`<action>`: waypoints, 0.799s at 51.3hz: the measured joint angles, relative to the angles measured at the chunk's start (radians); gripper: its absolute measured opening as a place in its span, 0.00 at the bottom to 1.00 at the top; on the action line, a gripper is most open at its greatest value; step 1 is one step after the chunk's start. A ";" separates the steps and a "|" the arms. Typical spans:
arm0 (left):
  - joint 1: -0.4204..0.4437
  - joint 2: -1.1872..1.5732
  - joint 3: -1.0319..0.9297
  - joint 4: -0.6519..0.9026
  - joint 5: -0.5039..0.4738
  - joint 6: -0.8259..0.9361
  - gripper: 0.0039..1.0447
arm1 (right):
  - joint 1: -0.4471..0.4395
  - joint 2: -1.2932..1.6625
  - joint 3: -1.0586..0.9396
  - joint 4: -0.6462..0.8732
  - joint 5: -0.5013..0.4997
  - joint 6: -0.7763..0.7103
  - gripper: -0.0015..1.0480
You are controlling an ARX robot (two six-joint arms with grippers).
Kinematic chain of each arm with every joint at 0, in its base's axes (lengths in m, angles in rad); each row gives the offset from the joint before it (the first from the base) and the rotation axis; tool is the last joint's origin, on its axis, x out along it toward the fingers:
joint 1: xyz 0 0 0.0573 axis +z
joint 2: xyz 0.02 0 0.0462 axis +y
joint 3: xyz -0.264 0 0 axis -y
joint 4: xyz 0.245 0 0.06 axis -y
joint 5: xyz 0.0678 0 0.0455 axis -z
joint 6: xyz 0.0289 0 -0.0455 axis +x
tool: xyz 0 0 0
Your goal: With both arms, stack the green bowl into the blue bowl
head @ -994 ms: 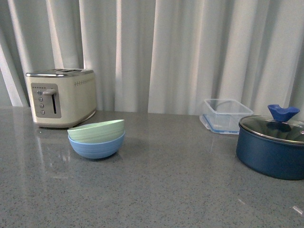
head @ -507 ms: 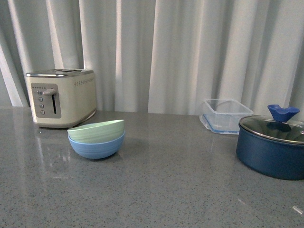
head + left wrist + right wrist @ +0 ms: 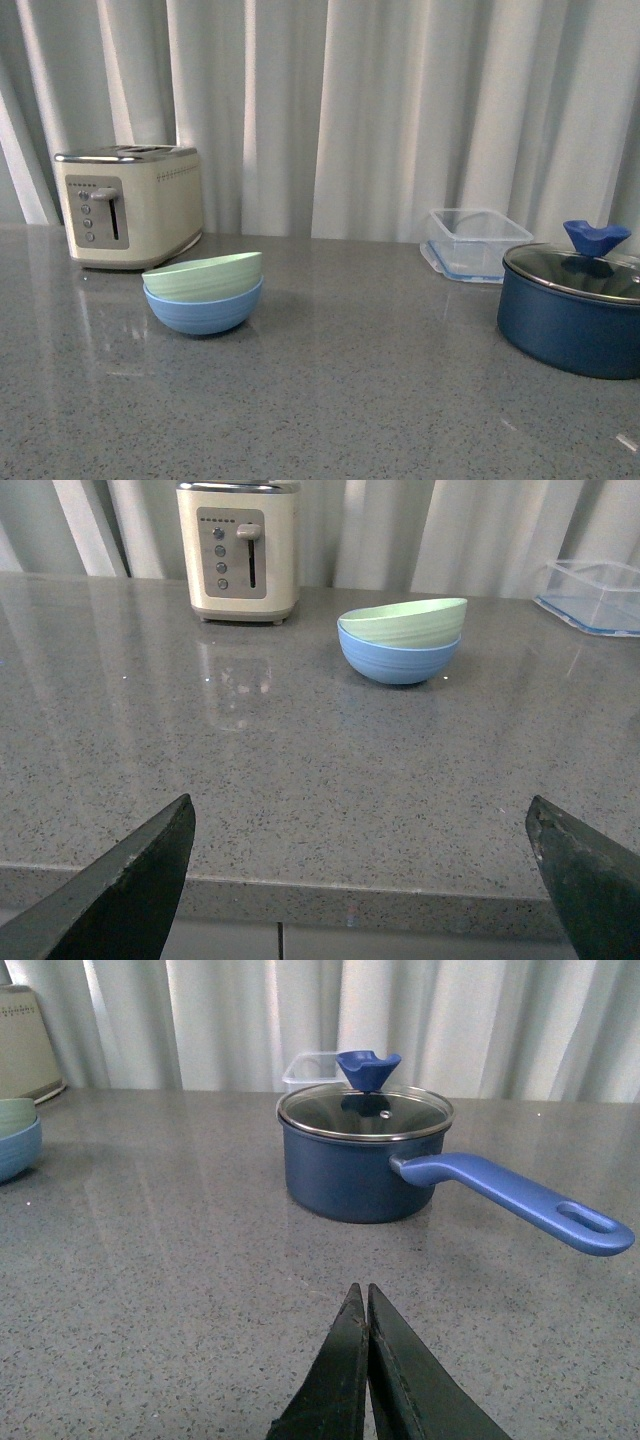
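Observation:
The green bowl (image 3: 203, 275) sits nested, slightly tilted, inside the blue bowl (image 3: 205, 308) on the grey counter, left of centre. Both show again in the left wrist view, green bowl (image 3: 404, 623) in blue bowl (image 3: 399, 660), far ahead of my left gripper (image 3: 360, 815), which is open and empty at the counter's near edge. The right wrist view catches the bowls' edge, green bowl (image 3: 17, 1115) over blue bowl (image 3: 17, 1150). My right gripper (image 3: 361, 1292) is shut on nothing, low over the counter, far from the bowls. Neither arm appears in the front view.
A cream toaster (image 3: 127, 205) stands behind the bowls at the left. A clear plastic container (image 3: 474, 243) sits at the back right. A dark blue lidded pot (image 3: 363, 1155) with a long handle (image 3: 520, 1201) stands ahead of my right gripper.

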 joint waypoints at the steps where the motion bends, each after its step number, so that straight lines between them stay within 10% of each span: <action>1: 0.000 0.000 0.000 0.000 0.000 0.000 0.94 | 0.000 -0.026 0.000 -0.029 0.000 0.000 0.01; 20: 0.000 0.000 0.000 0.000 0.000 0.000 0.94 | 0.000 -0.163 0.000 -0.170 -0.001 -0.002 0.04; 41: 0.000 0.000 0.000 0.000 0.000 0.000 0.94 | 0.000 -0.163 0.000 -0.171 -0.001 -0.002 0.75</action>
